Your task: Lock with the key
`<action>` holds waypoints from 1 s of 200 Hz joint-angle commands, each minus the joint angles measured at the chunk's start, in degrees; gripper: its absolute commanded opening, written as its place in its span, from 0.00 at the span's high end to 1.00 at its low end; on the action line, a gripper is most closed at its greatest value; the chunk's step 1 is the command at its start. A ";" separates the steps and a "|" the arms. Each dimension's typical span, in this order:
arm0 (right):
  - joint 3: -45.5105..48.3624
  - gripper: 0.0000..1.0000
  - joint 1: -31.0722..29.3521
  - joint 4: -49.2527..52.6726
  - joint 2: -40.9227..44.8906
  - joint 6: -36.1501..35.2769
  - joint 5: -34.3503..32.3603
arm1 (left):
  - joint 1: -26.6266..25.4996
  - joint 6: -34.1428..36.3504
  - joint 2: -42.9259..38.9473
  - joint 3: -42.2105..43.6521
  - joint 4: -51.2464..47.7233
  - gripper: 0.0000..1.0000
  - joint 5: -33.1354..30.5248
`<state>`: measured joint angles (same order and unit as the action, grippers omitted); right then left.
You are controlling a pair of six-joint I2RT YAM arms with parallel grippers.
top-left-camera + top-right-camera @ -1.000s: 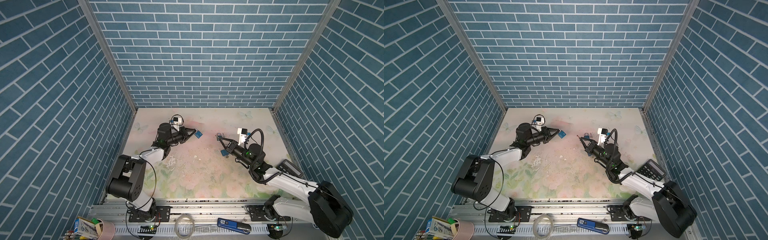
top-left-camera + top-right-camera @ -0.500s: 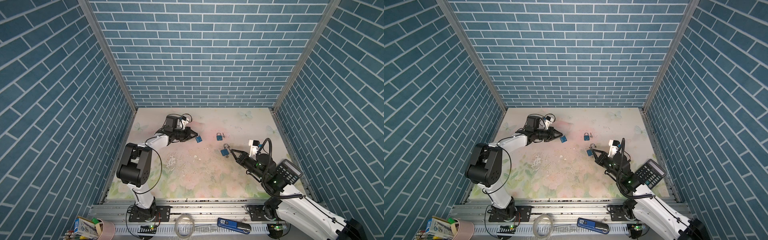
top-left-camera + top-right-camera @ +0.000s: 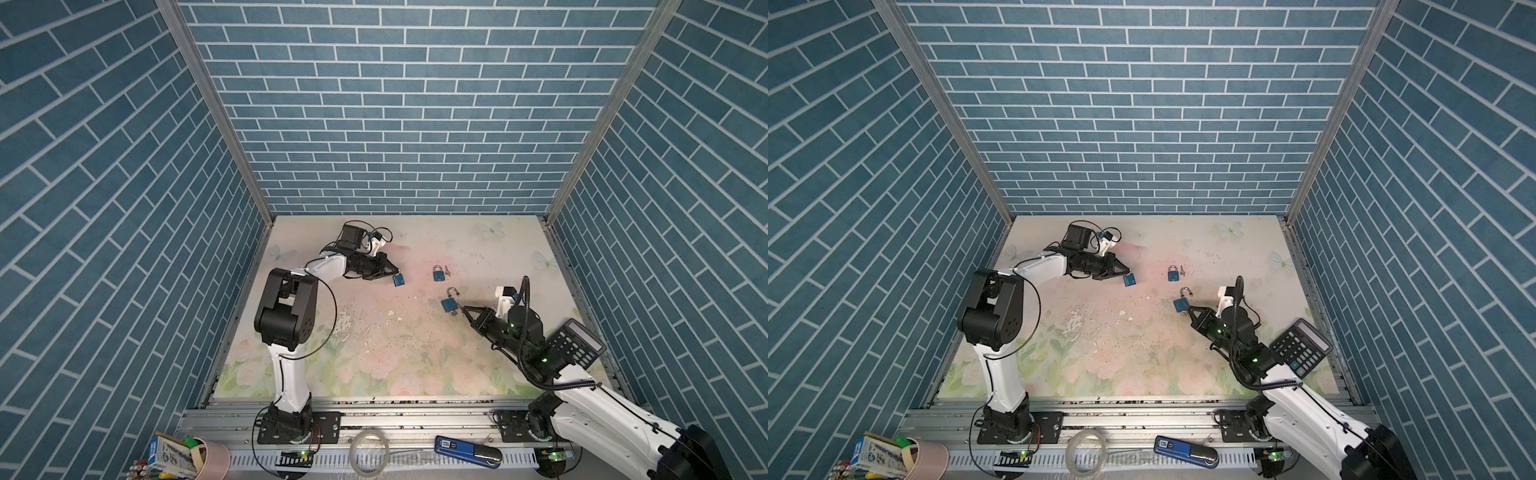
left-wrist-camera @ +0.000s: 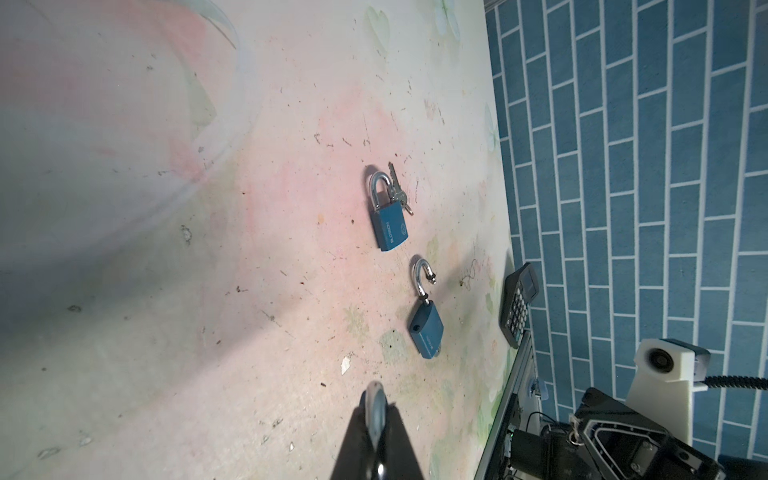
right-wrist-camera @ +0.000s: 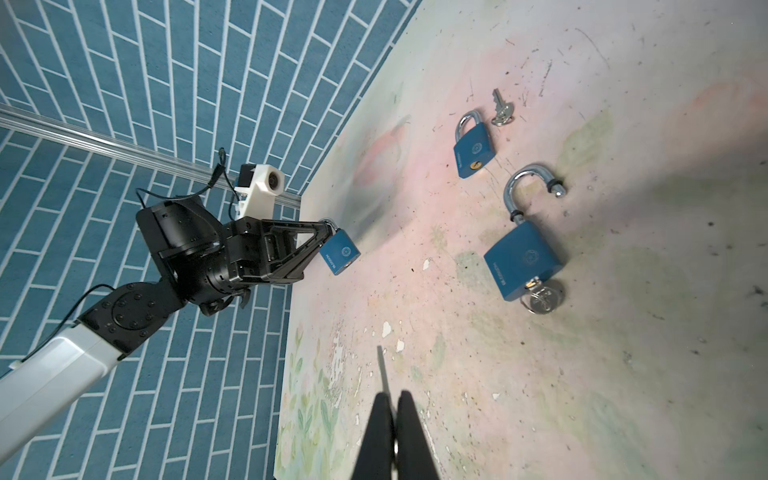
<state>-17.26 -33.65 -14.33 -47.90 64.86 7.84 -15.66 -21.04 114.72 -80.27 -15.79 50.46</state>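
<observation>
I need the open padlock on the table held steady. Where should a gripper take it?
Likely its body: the open padlock lies flat, so come from above, jaws across its side edges, clear of the swung-out shackle and the key in its base.

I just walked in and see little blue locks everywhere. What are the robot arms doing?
The left gripper holds a blue padlock by its shackle. The right gripper pinches a small key, well apart from that lock, so nothing is being turned yet. Two more locks lie on the table: an open padlock with a second key stuck in its bottom, and a shut padlock with a loose key beside it.
</observation>
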 commanded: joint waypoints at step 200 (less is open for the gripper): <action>-1.84 1.00 2.82 -14.26 -13.97 2.62 5.76 | -0.10 16.03 19.92 -23.70 -20.89 1.00 2.07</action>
<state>-17.08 -31.16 -26.48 -61.47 66.28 12.51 -15.68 -6.59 133.36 -101.30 -34.63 51.51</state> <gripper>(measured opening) 0.050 0.093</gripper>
